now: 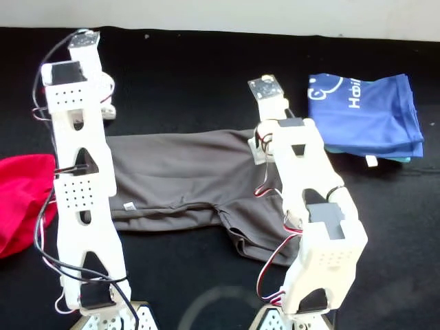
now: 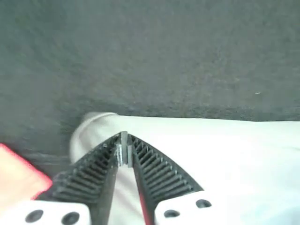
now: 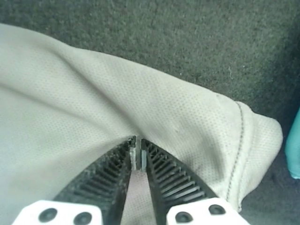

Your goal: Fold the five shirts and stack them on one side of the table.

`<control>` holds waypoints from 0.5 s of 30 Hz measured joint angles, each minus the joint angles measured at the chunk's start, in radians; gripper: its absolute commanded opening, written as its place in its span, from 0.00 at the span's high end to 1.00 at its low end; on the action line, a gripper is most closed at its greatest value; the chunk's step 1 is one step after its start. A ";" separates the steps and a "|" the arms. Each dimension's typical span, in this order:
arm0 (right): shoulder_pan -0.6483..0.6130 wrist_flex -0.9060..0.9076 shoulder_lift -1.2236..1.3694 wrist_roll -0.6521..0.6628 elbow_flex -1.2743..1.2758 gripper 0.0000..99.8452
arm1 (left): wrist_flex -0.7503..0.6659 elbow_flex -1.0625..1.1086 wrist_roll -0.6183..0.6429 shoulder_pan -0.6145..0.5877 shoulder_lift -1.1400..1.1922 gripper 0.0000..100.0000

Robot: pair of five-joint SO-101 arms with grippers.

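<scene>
Left gripper (image 2: 123, 150) has its ribbed jaws closed tip to tip just inside the edge of the grey shirt (image 2: 225, 154), beside a rolled corner of the cloth; I cannot tell whether any fabric is nipped between them. Right gripper (image 3: 136, 154) is likewise closed, and here creases in the grey shirt (image 3: 70, 103) run in toward the tips, so it is pinching the cloth, not far from a stitched hem at the shirt's end. From the high view the grey shirt (image 1: 185, 179) lies spread across the middle of the black table (image 1: 185, 75), between the left arm (image 1: 79, 172) and the right arm (image 1: 309, 185), with its near edge rumpled and one part trailing toward the right arm's base. A small white label (image 1: 128, 205) shows on its near left part. On the far right side of the table a folded blue shirt (image 1: 364, 113) lies on top of a teal shirt (image 1: 402, 159), whose edge peeks out beneath it; this pile lies apart from the grey shirt. A red shirt (image 1: 20, 199) is bunched at the table's left edge, just beside the left arm and apart from the grey one.
</scene>
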 measured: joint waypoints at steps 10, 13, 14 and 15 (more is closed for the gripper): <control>0.000 0.000 0.000 0.000 0.000 0.99 | 0.002 0.405 0.048 -0.011 -0.175 0.99; 0.000 0.000 0.000 0.000 0.000 0.99 | -0.103 0.651 0.048 -0.031 -0.345 0.99; 0.000 0.000 0.000 0.000 0.000 0.99 | -0.160 0.723 0.048 -0.031 -0.388 0.99; 0.000 0.000 0.000 0.000 0.000 0.99 | -0.226 0.792 0.049 -0.031 -0.419 0.99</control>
